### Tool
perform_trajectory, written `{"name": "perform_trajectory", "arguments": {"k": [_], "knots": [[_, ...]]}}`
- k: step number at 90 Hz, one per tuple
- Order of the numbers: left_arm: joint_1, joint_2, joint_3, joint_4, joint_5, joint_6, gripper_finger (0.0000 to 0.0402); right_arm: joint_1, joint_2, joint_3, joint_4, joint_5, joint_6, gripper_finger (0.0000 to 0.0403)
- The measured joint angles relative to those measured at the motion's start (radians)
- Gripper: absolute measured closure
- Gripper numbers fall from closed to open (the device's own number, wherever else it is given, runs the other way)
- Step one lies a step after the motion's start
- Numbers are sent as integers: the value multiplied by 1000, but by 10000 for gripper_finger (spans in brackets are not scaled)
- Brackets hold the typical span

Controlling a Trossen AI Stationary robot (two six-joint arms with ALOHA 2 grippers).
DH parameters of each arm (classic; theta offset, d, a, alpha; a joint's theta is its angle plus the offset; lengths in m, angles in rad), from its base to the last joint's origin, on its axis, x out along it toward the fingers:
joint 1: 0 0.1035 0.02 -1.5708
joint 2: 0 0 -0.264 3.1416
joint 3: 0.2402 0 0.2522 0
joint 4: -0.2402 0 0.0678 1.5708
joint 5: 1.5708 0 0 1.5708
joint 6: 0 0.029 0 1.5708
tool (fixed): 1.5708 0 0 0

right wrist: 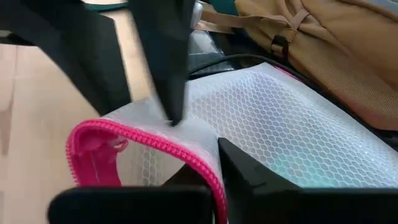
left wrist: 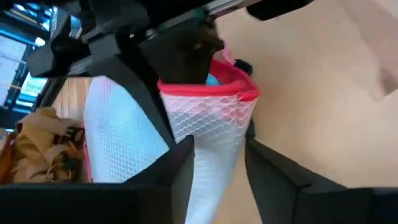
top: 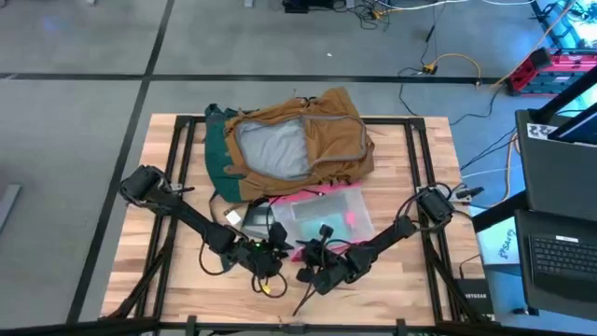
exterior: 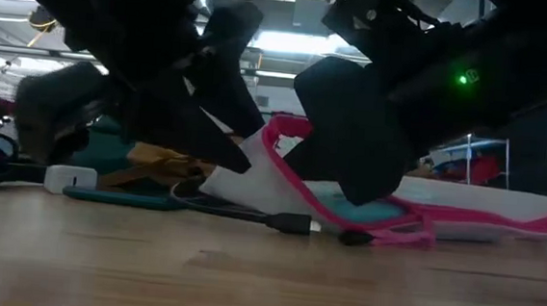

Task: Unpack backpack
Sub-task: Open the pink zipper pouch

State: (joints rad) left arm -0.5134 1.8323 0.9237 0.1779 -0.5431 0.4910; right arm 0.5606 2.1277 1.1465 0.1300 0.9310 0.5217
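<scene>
The tan backpack lies open on its back at the far middle of the table, grey lining up. Just in front of it lies the clear mesh pouch with a pink zip edge. Both grippers meet at the pouch's near left corner: my left gripper comes from the left and my right gripper from the right. Only the right one is shut on the pouch, whose corner is raised off the wood. The backpack lies just beyond the pouch, and no gripper touches it. My left gripper is open at the pouch's mesh corner, just under the pink zip edge, its two fingers apart. That corner is lifted off the table. The rest of the pouch still lies flat toward the backpack. My right gripper holds the pink zip edge at the same corner between its two fingers, coming from the table's right. Its own fingers hide most of the contact. The zip edge curves up from the table to the hold.
A black cable with a plug and a white charger block lie on the wood near the left arm. More loose cable trails near the front edge. Bare wood shows right of the backpack.
</scene>
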Motion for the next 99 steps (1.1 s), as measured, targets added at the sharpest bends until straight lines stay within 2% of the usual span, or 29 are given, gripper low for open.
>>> {"name": "perform_trajectory", "arguments": {"k": [24, 47, 63, 73, 99], "knots": [[53, 0, 0, -1, 70, -43, 235, 0, 0, 0, 1, -2, 0, 403], [104, 1, 0, -1, 179, -93, 233, 0, 0, -1, 1, -10, 0, 403], [123, 1, 0, 0, 204, -117, 236, 0, 0, -2, 0, -10, 0, 403], [126, 8, 0, 5, 203, -94, 262, 0, 0, -2, -1, -11, 0, 403], [126, 55, 2, 53, 193, 35, 394, 1, 2, -3, -12, -48, 0, 403]]}}
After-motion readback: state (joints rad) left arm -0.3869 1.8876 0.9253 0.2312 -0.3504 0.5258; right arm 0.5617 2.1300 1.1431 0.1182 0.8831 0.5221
